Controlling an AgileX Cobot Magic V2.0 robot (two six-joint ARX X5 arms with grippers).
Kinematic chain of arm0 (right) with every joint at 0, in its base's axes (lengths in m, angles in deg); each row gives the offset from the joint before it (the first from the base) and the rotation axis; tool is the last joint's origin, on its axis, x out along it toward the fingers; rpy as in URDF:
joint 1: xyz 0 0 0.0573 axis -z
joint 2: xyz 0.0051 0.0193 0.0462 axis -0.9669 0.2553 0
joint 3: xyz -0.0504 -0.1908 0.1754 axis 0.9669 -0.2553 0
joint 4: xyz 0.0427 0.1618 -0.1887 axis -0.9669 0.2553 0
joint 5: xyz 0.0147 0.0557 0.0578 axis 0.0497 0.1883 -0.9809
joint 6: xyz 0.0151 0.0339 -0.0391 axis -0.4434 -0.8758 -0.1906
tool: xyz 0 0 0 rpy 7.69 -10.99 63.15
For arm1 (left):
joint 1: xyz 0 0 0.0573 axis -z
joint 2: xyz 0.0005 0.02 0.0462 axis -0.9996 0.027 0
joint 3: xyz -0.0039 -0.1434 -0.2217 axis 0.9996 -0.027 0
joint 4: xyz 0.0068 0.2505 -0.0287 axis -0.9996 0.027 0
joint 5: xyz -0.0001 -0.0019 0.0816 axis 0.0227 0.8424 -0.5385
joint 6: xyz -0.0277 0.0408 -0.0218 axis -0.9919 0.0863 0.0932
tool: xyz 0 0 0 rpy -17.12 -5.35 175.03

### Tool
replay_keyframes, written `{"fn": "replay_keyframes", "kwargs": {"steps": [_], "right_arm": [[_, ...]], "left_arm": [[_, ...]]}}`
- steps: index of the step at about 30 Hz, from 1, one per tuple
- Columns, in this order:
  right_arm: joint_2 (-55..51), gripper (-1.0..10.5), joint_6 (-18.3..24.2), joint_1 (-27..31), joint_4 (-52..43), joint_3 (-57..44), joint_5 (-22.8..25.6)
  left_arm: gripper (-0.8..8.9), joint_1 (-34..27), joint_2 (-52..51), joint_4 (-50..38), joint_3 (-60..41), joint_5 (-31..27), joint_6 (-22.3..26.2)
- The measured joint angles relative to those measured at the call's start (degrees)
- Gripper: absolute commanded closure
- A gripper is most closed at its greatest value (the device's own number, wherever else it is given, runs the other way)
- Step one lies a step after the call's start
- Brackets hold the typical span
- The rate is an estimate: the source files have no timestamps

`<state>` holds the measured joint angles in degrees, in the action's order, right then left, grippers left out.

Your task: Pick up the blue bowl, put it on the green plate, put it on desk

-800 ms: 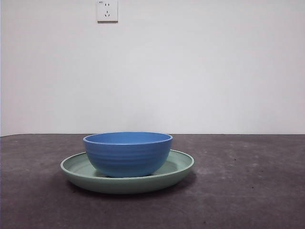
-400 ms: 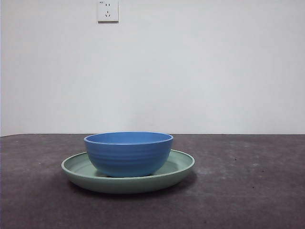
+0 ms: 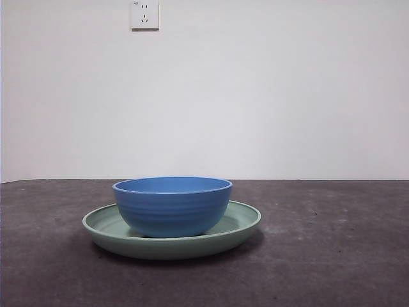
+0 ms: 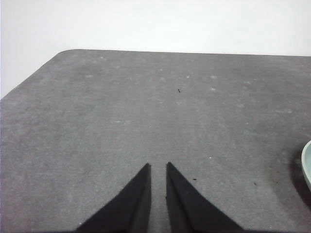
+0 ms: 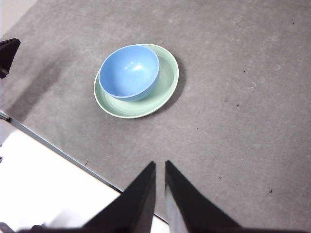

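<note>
The blue bowl is sitting in the green plate, far ahead of my right gripper (jaws together, empty); placing looks done.

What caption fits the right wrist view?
Blue bowl sits in green plate on desk; right gripper shut above.

- The bowl sits inside the plate, off-centre, near one side of the rim.
- The plate lies flat on the table, close to the table's edge.
- The right tool hangs high above the table, well apart from the plate; its jaws are almost together, with only a thin gap.
</note>
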<state>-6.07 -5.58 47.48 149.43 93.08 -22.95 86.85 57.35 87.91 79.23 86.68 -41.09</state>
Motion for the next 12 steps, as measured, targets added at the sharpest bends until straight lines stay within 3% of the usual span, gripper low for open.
{"fn": "replay_keyframes", "kwargs": {"steps": [4, 7, 12], "right_arm": [[-0.04, 9.2, 0.0, 1.77, -0.61, -0.11, 0.57], [-2.32, 9.2, 1.03, 7.19, -6.45, -4.11, -1.14], [-11.45, 9.2, 6.84, 19.02, -25.7, -20.7, -0.39]], "left_arm": [[7.62, 0.0, 0.0, 0.0, 0.0, 0.0, 0.0], [7.62, 0.0, 0.0, 0.0, 0.0, 0.0, 0.0], [7.62, 0.0, 0.0, 0.0, 0.0, 0.0, 0.0]]}}
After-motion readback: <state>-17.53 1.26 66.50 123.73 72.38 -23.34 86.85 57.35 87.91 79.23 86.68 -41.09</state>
